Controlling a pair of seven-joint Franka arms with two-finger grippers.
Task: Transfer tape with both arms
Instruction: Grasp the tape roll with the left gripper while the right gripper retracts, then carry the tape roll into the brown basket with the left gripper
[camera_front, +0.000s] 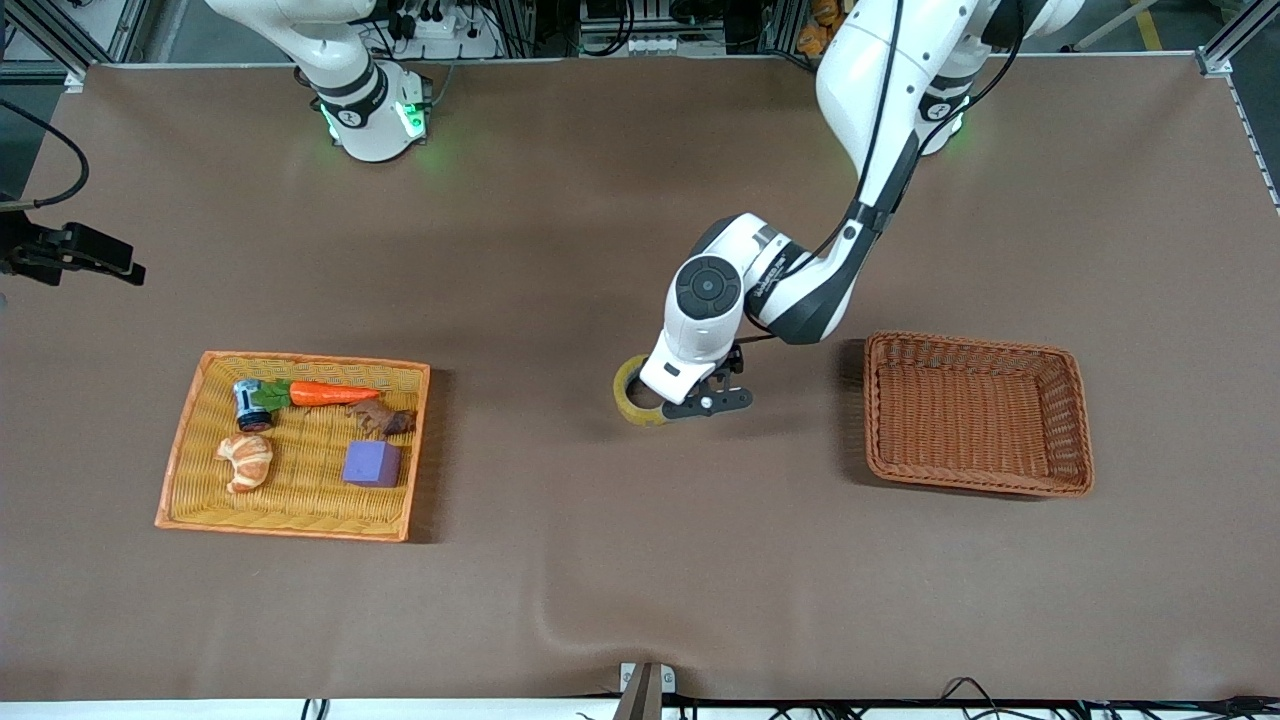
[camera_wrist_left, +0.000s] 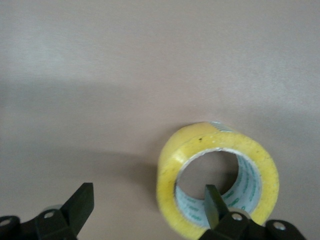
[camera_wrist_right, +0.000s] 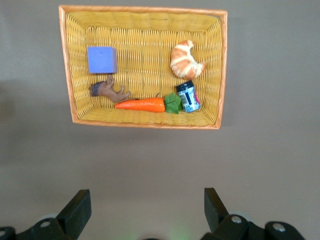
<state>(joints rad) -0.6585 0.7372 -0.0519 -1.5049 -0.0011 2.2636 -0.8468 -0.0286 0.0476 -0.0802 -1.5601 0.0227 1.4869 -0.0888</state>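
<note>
The tape (camera_front: 626, 386), a yellowish ring, rests on the brown table near its middle, between the two baskets. My left gripper (camera_front: 672, 408) is down at it and open. In the left wrist view one finger (camera_wrist_left: 212, 200) stands inside the hollow of the tape (camera_wrist_left: 170, 170) and the other finger (camera_wrist_left: 82, 197) is well out to the side, so the left gripper (camera_wrist_left: 148, 195) straddles one wall of the ring without closing on it. My right gripper (camera_wrist_right: 146, 196) is open and empty, high over the table beside the yellow tray (camera_wrist_right: 142, 9). It shows at the left edge of the front view.
The yellow tray (camera_front: 300, 357) toward the right arm's end holds a purple cube (camera_front: 372, 463), a croissant (camera_front: 246, 460), a carrot (camera_front: 330, 394), a small can (camera_front: 250, 403) and a brown toy animal (camera_front: 382, 416). A brown wicker basket (camera_front: 968, 343) stands toward the left arm's end.
</note>
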